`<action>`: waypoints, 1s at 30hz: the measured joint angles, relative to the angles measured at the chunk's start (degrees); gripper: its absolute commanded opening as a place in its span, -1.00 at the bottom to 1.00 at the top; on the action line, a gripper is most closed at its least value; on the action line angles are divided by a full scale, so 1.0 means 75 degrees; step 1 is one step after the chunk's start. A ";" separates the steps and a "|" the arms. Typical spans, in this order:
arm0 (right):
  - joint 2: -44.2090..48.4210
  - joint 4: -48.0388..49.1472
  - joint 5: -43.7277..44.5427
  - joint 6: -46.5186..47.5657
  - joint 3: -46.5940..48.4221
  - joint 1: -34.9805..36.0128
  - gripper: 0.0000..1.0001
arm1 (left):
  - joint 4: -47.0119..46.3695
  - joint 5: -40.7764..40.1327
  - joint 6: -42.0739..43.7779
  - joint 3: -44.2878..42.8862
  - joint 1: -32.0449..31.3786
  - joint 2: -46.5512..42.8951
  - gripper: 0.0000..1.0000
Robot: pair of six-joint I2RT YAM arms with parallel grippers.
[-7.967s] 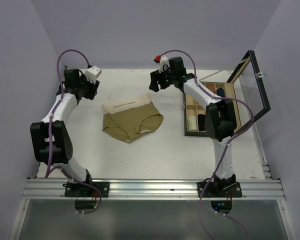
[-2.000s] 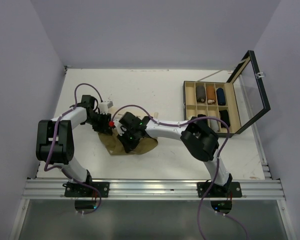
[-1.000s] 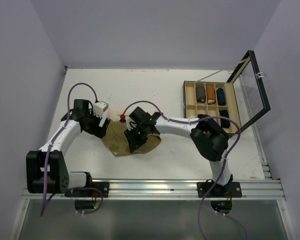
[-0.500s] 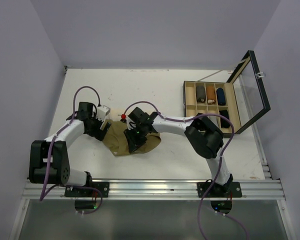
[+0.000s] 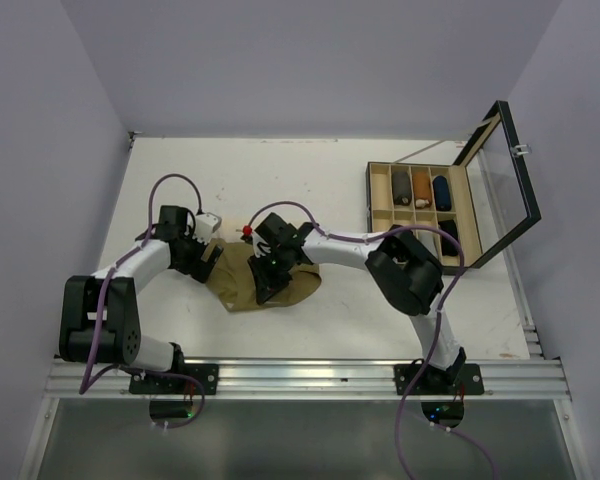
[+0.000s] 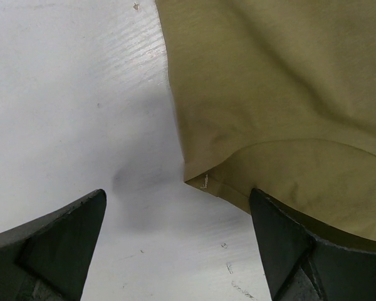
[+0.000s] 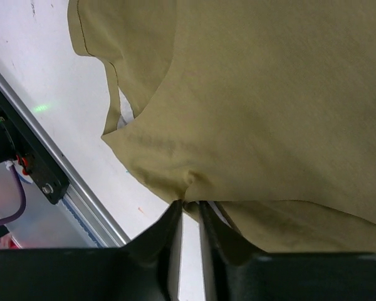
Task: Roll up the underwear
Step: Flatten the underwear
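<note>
The olive-tan underwear (image 5: 298,285) lies folded on the white table, between my two grippers. My left gripper (image 5: 208,262) hovers at its left edge, open. In the left wrist view the wide-apart jaws of the left gripper (image 6: 178,194) straddle a folded corner of the underwear (image 6: 276,94), with bare table between them. My right gripper (image 5: 267,278) rests on the cloth's middle. In the right wrist view the right gripper (image 7: 191,204) is shut on a puckered edge of the underwear (image 7: 257,94). Part of the cream waistband shows.
A black-framed box (image 5: 377,215) with its glass lid (image 5: 502,180) up stands at the right; several rolled garments fill its compartments. The aluminium rail (image 5: 300,378) runs along the near table edge and shows close by as the rail (image 7: 50,182) in the right wrist view.
The left gripper has moved a long way to the underwear's left edge. The right gripper has moved in over the cloth and its jaws have narrowed onto the fabric.
</note>
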State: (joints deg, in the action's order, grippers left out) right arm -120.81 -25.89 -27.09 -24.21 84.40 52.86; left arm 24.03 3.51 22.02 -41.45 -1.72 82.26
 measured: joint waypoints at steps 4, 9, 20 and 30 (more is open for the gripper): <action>-0.0134 0.0029 0.0000 -0.0085 0.0087 -0.0038 -0.92 | -0.0017 -0.0055 0.0006 0.0003 -0.0026 -0.0003 1.00; -0.0251 0.0029 -0.0082 -0.0087 0.0111 -0.0096 -1.00 | -0.0020 -0.0131 0.0006 0.0003 -0.0041 0.0003 1.00; 0.0370 0.0070 -0.0358 0.0210 -0.0886 -0.0970 -1.00 | -0.0026 -0.0256 0.0012 -0.0009 -0.0085 0.0032 1.00; 0.0816 0.0064 -0.0539 0.0434 -0.1367 -0.1087 -1.00 | -0.0105 -0.0338 0.0064 -0.0087 -0.0085 0.0122 1.00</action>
State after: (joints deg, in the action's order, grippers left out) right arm -114.69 -25.41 -31.14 -20.95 74.15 44.71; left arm 23.24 0.97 22.50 -42.11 -2.35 83.18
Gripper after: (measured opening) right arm 0.009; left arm 0.997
